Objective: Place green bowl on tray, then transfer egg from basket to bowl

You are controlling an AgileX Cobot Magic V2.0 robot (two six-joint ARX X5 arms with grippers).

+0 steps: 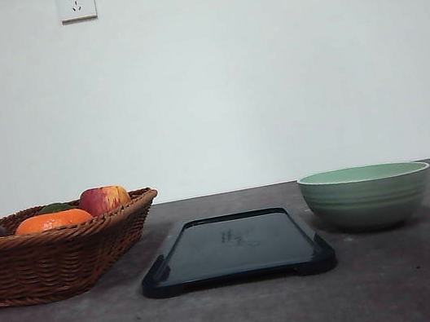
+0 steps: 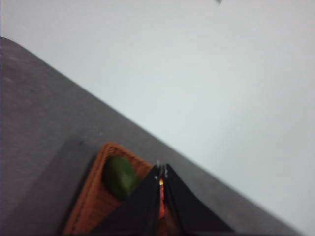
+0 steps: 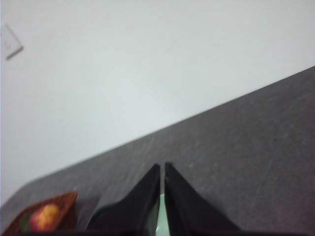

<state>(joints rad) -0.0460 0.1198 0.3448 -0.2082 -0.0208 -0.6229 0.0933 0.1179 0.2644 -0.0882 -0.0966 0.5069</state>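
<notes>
A plain white wall (image 1: 267,78) (two sockets (image 1: 76,1) up top) backs the dark grey table (image 1: 241,314).

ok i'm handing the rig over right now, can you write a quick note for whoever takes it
Left gripper: shut, empty, short of the basket.
Right gripper: shut, empty, with a sliver of pale green just past its fingertips.
Green bowl: upright on the table, to the right of the tray, not touching it.
Tray: bare, in the middle of the table.
Basket: at the left, holding an apple, an orange fruit and a dark green fruit. I cannot make out an egg from these views.
Done: nothing yet.
Left: set the bowl on the tray, then move the egg from basket to bowl.
</notes>
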